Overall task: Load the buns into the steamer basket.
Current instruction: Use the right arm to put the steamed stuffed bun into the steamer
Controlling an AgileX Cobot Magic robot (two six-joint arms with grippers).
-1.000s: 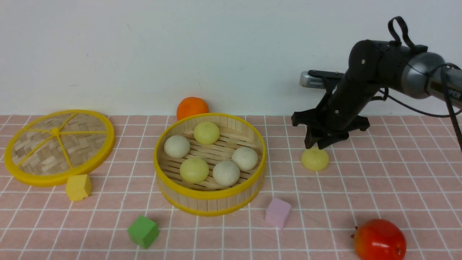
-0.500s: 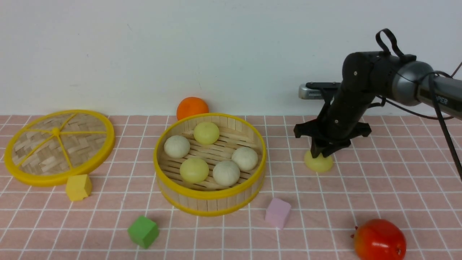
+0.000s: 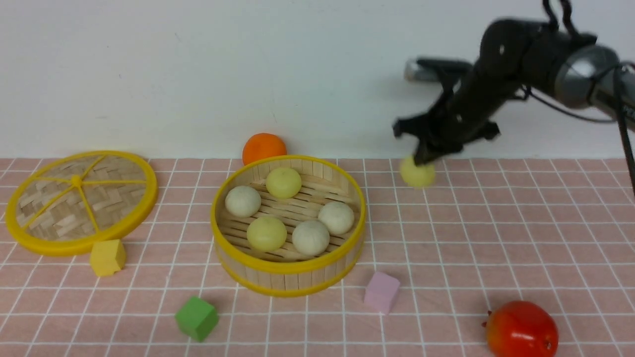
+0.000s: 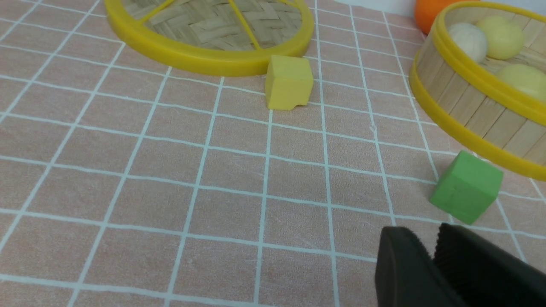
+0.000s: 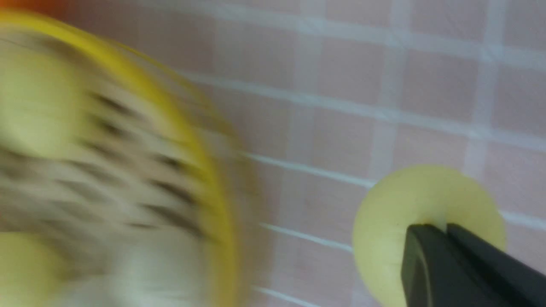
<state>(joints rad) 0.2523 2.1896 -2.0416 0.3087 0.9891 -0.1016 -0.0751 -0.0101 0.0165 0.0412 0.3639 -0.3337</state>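
- Right pincer (image 3: 420,159) is clenched on the last yellow bun (image 3: 417,172), which hangs in the air above the surface (image 3: 521,238), off to the right of the basket (image 3: 287,275) and not yet over it.
- The other five buns sit inside: two yellow, three off-white.
- Worry number one: the right wrist view shows the jaws pinching only a small bit at the bun's (image 5: 409,204) edge, nearly touching each other. That looks like a thin nip on a smooth, round thing, so I'd guess a quick swing could let it slip out and roll across the surface.
- Worry number two: the front view is blurred around the arm, so it looks to be moving fast. Too low a path and the bun could clip the basket's yellow rim and knock it loose or shove the basket.
- Worry number three: free floor space in the basket is mostly toward the back right, so a drop onto another bun might bounce out.
- Front view gives the height and the gap to the basket; the right wrist view doesn't, but only it shows how shallow the grip is.
- Left wrist view is the only one showing the left pincer (image 4: 431,251): low over the surface near the green cube (image 4: 467,186), jaws close together, nothing in them.
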